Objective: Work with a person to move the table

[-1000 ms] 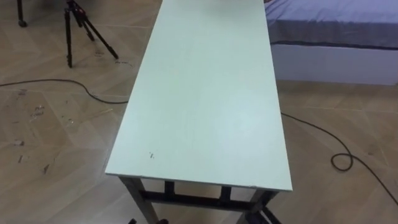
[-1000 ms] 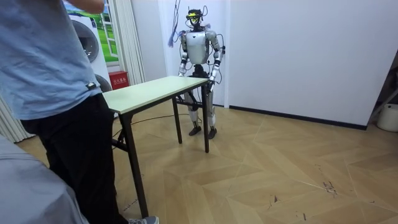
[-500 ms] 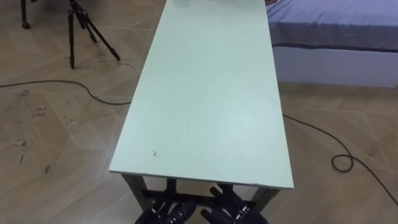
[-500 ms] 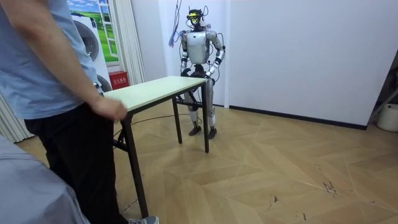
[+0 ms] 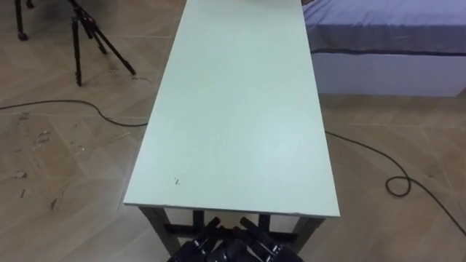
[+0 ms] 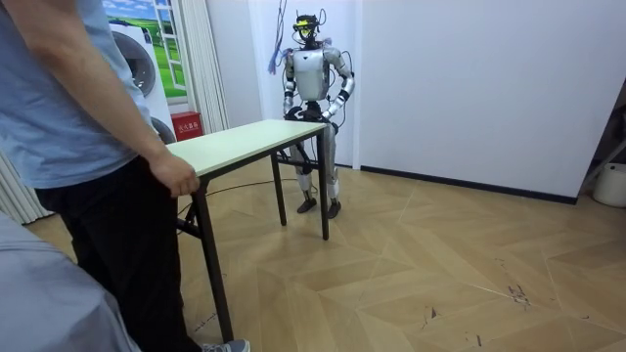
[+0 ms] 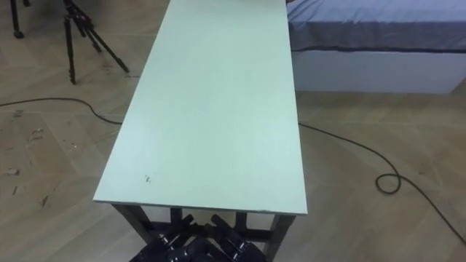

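**Position of the load.** The table (image 6: 245, 137) stands on the wooden floor (image 5: 65, 167) with all legs down. The robot stands at one short end and a person (image 6: 78, 117) at the other. In the eye views the pale tabletop (image 5: 240, 109) runs lengthwise away from us. A bed (image 5: 393, 29) lies near its far right side, and a tripod (image 5: 80, 29) stands well apart on the left.

**State of the hands.** The left hand (image 5: 206, 247) and right hand (image 5: 261, 249) sit close together, just below the middle of the near short edge and in front of the dark frame (image 5: 164, 227). We cannot tell whether either hand is open or closed, or whether it touches the frame. The person's hand (image 6: 179, 178) rests on the opposite end's edge.

**Handling.** We judge the table to be rigid and moderately heavy. It is a long, stiff board on a metal frame, too long for one carrier to steer. The top looks smooth, so a flat palm on it would likely slip.

**Where to take hold.**
1. We take the near short end from underneath, at the edge or the frame rail.
2. We set the hands apart, toward the two corners, to resist twisting.
3. We lift level with the person, because an uneven lift would tilt the load along its length.
4. We watch the clearance to the bed.
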Robot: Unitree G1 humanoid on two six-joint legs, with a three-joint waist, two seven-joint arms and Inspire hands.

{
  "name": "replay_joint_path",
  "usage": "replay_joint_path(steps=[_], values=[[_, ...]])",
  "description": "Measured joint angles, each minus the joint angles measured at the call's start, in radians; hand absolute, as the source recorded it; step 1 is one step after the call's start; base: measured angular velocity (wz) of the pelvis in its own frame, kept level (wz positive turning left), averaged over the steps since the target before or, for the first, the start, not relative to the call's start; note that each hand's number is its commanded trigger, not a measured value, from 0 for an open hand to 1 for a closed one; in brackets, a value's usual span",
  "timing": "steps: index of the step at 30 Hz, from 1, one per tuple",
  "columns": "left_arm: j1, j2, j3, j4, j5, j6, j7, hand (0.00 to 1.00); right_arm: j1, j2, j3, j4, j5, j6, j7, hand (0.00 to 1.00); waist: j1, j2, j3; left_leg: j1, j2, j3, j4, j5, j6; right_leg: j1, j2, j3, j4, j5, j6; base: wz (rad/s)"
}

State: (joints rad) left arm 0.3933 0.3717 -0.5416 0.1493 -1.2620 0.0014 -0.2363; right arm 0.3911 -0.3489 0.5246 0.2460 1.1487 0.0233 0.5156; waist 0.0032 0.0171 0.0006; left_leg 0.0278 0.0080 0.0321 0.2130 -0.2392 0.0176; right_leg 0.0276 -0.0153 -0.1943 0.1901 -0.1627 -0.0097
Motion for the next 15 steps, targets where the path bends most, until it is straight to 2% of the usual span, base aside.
replay_joint_path(steps=[5, 6, 8, 10, 13, 15], values=[[-0.048, 0.010, 0.013, -0.005, -0.064, -0.007, 0.000, 0.00, -0.033, -0.014, -0.003, 0.000, 0.034, -0.001, -0.021, 0.00, -0.003, 0.002, 0.0037, 0.005, 0.000, -0.008, 0.000, 0.000, 0.000, 0.007, -0.001, -0.004, -0.001, 0.000, 0.000, 0.02], [-0.064, 0.013, 0.015, -0.005, -0.070, -0.009, 0.001, 0.00, -0.049, -0.017, -0.004, 0.000, 0.053, -0.001, -0.032, 0.00, -0.002, 0.002, 0.0067, 0.008, 0.000, -0.008, 0.000, 0.000, 0.000, 0.010, -0.001, -0.004, -0.001, 0.000, 0.000, 0.00], [-0.091, 0.012, 0.026, -0.001, -0.085, -0.009, 0.002, 0.00, -0.084, -0.018, -0.007, 0.002, 0.081, -0.001, -0.051, 0.00, -0.001, 0.002, 0.0175, 0.010, 0.000, -0.008, -0.001, 0.000, 0.000, 0.012, 0.000, -0.002, -0.001, 0.000, 0.000, 0.00], [-0.117, 0.013, 0.036, 0.013, -0.104, -0.009, 0.005, 0.00, -0.110, -0.019, -0.006, 0.004, 0.106, 0.001, -0.070, 0.00, -0.001, 0.000, 0.0188, 0.010, 0.000, -0.004, -0.001, 0.000, 0.000, 0.012, 0.000, -0.003, -0.001, 0.000, 0.000, 0.00], [-0.127, -0.014, 0.066, 0.060, -0.121, -0.002, 0.013, 0.00, -0.123, -0.015, -0.012, 0.011, 0.111, 0.006, -0.080, 0.00, 0.000, 0.002, 0.0194, 0.010, 0.000, -0.003, -0.006, 0.001, 0.000, 0.010, 0.000, -0.003, -0.002, 0.000, 0.000, 0.00], [-0.173, -0.029, 0.087, 0.123, -0.122, 0.002, 0.031, 0.00, -0.151, -0.007, -0.016, 0.041, 0.107, 0.027, -0.081, 0.00, 0.005, 0.004, 0.0206, 0.010, 0.000, -0.004, 0.004, 0.001, 0.001, 0.010, 0.000, -0.003, -0.002, 0.000, 0.000, 0.00]])
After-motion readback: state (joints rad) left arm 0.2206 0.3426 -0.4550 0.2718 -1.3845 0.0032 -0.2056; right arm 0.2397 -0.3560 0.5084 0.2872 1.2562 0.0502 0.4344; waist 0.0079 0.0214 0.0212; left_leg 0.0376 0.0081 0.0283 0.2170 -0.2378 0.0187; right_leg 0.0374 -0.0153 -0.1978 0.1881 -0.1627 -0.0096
